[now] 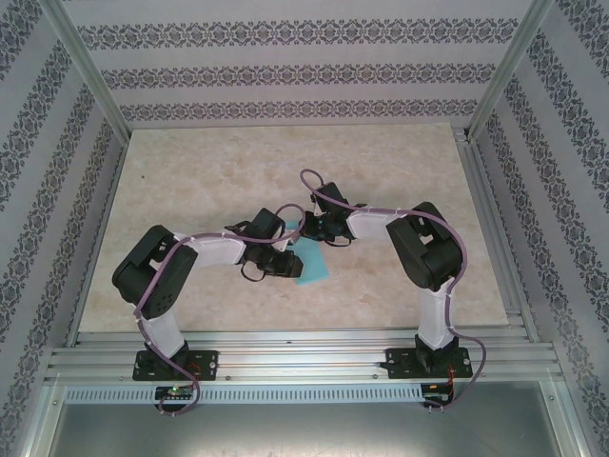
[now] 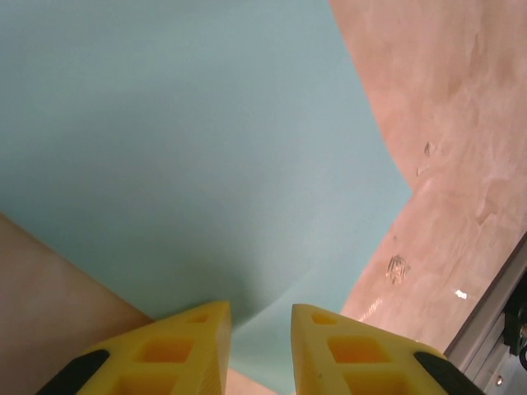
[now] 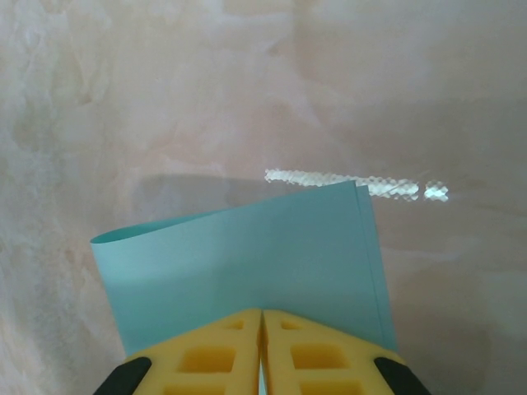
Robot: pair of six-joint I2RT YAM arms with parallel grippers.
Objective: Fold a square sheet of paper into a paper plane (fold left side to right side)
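At the near edge of the square sheet of paper (image 3: 247,255), the right end effector (image 3: 262,313) has its fingers slightly open. The sheet lies doubled over on the desk (image 1: 400,162) between both arms, which cover part of it from overhead. The left end effector (image 2: 261,309) stands part-open above the sheet, gripping nothing. Whether it touches the sheet is unclear.

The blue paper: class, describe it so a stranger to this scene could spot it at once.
Start at the pale marbled table, then look to its middle, where the left gripper and right gripper meet. Between them is the square sheet of paper, doubled over loosely. It is the one turquoise thing among beige, white and black.
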